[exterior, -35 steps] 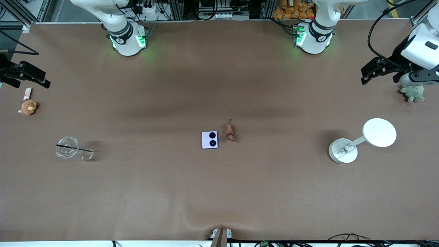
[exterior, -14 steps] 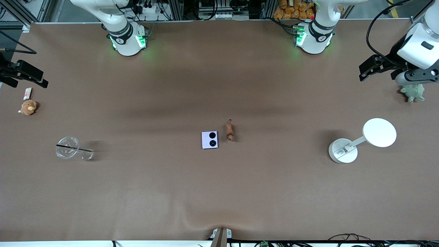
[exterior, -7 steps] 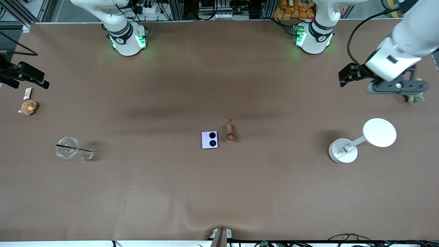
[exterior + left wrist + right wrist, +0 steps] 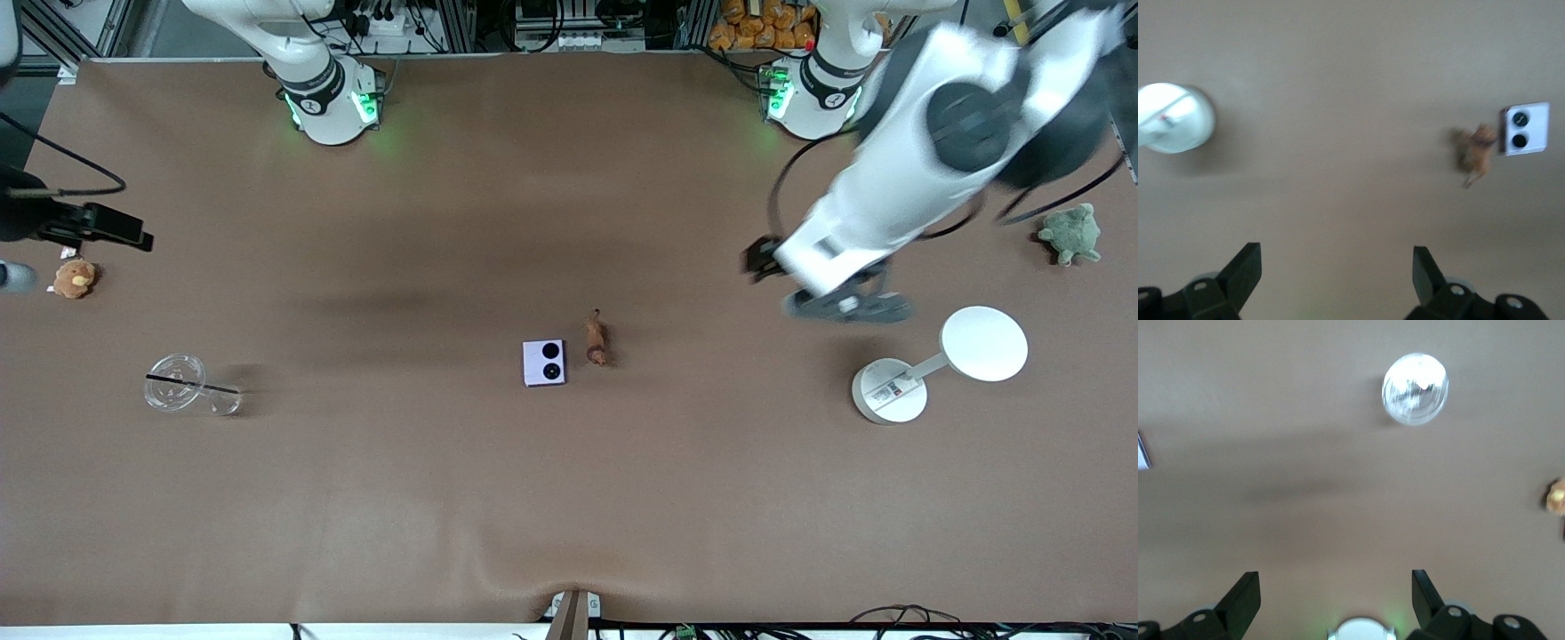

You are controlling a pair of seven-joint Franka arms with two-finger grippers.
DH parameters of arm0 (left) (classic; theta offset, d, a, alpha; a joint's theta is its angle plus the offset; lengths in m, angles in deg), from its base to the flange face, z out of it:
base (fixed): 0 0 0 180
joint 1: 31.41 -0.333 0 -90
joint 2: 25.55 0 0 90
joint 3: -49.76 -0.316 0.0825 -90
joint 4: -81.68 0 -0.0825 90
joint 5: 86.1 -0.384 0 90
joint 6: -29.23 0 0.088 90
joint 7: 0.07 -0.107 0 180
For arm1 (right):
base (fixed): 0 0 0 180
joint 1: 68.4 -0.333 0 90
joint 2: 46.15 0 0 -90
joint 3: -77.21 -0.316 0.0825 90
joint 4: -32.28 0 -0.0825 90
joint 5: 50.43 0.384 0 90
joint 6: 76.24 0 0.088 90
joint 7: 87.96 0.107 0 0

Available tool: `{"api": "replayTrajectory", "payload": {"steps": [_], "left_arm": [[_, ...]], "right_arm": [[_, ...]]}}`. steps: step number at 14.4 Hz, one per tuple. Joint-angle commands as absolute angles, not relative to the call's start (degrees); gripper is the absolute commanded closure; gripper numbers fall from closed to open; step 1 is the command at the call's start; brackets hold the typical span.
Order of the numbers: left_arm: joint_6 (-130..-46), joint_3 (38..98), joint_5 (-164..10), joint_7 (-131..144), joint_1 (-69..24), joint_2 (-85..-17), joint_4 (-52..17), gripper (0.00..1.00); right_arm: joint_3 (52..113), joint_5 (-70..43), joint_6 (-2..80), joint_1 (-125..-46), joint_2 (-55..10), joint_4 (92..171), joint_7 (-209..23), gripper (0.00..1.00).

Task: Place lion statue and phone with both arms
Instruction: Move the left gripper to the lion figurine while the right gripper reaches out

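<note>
Orange-brown lion statue (image 4: 596,341) beside phone (image 4: 543,362), well apart from left claw (image 4: 840,298)

Left hand (image 4: 772,267), fingers spread, now over bare table toward the lion statue (image 4: 596,339); green plush (image 4: 1070,233) uncovered.

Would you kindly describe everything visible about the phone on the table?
The phone is a small, square, pale-lavender folded handset lying flat on the brown table, near its middle. Two round black camera circles face up. It looks hard and smooth. The lion statue lies just beside it, toward the left arm's end; no gripper touches it.
</note>
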State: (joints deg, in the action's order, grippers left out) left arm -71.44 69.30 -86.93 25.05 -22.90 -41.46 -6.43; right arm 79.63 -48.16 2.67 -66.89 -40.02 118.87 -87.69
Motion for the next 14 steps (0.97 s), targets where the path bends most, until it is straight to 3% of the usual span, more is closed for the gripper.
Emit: {"api": "replayTrajectory", "payload": {"steps": [1, 5, 8, 11, 14], "left_arm": [[-74.20, 69.18, -89.43, 35.83, -16.32, -50.84, 1.95, 0.00], [-85.87, 68.05, -94.18, 48.15, -8.84, -59.46, 3.81, 0.00], [-93.44, 62.62, -95.50, 52.30, -2.35, -64.65, 3.81, 0.00], [-96.80, 55.49, -95.33, 53.53, 4.43, -68.69, 3.81, 0.00], [-97.77, 54.85, -95.33, 53.80, 4.97, -71.24, 3.55, 0.00]], "right_arm": [[78.79, -44.31, -0.65, -66.90, -37.20, 118.32, -87.61, 0.00], [78.88, -39.54, -6.71, -65.67, -33.41, 118.85, -87.25, 0.00], [78.88, -37.26, -9.18, -65.50, -31.04, 118.85, -80.00, 0.00], [78.88, -30.69, -9.36, -64.71, -30.16, 118.85, -72.33, 0.00], [78.88, -21.45, -8.48, -65.84, -27.52, 118.85, -64.78, 0.00]]}}
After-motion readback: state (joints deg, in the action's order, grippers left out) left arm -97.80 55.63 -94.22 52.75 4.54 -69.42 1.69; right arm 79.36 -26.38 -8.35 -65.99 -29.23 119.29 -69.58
